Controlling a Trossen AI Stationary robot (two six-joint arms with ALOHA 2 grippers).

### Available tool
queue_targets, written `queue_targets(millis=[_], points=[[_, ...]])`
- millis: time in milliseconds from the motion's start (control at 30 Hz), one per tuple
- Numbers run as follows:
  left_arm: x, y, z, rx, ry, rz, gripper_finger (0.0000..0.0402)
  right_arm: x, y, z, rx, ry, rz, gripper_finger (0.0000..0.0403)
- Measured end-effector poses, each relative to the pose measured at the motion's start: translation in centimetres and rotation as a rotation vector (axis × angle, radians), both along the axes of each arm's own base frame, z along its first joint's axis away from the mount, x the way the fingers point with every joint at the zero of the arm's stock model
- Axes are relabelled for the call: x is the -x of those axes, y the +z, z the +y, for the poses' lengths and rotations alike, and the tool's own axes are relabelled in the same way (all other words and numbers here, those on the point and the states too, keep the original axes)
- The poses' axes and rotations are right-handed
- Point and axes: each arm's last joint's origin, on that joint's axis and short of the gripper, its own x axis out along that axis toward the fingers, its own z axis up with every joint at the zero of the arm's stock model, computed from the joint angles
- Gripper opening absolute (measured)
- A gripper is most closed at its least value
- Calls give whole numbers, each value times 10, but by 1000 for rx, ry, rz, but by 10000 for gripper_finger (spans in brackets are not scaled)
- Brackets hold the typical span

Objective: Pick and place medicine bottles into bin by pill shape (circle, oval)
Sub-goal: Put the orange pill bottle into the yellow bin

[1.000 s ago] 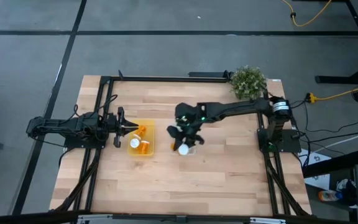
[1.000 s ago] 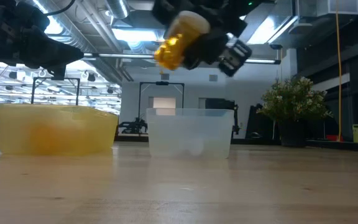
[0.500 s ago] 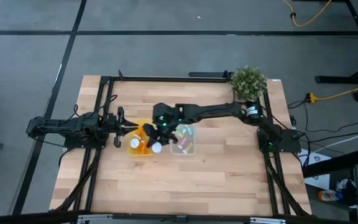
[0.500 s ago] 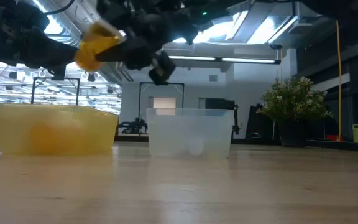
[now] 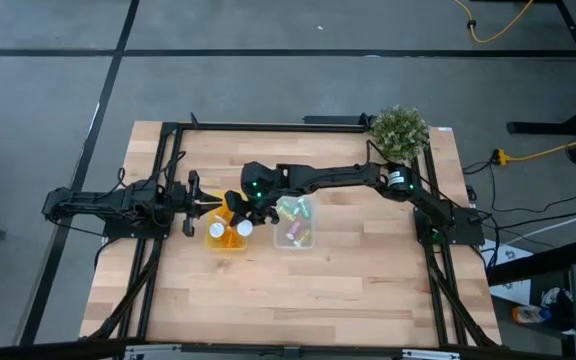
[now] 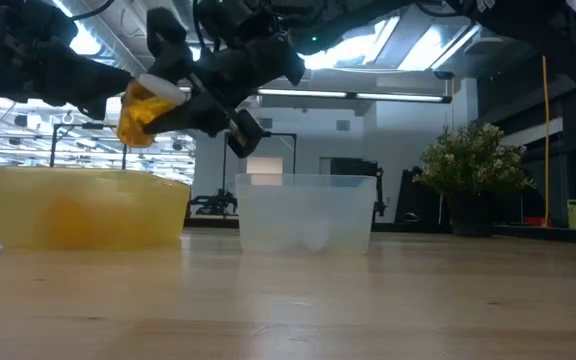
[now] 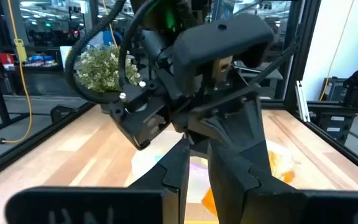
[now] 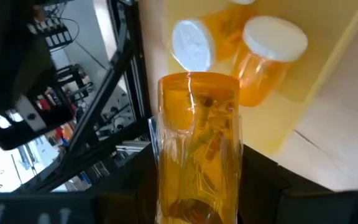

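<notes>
My right tool [image 6: 183, 95] grips an orange pill bottle [image 8: 197, 149] above the yellow tray [image 6: 88, 205].

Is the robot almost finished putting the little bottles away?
Looks close. Done: orange bottles already lie in the yellow tray, and pale green ones in the clear tray. In hand: the right gripper holds an orange bottle above the yellow tray, not yet let go. Left: dropping it in. No loose bottles show on the table. The left gripper waits beside the yellow tray.
</notes>
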Motion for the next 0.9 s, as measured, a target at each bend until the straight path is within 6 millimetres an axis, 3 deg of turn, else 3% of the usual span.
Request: queue_targets(millis=[700,900], points=[[0,0,0,0,0,-2,50,2,-10,12,-59,-36,115,165],[0,0,0,0,0,-2,50,2,-11,29,-67,-13,131,165]])
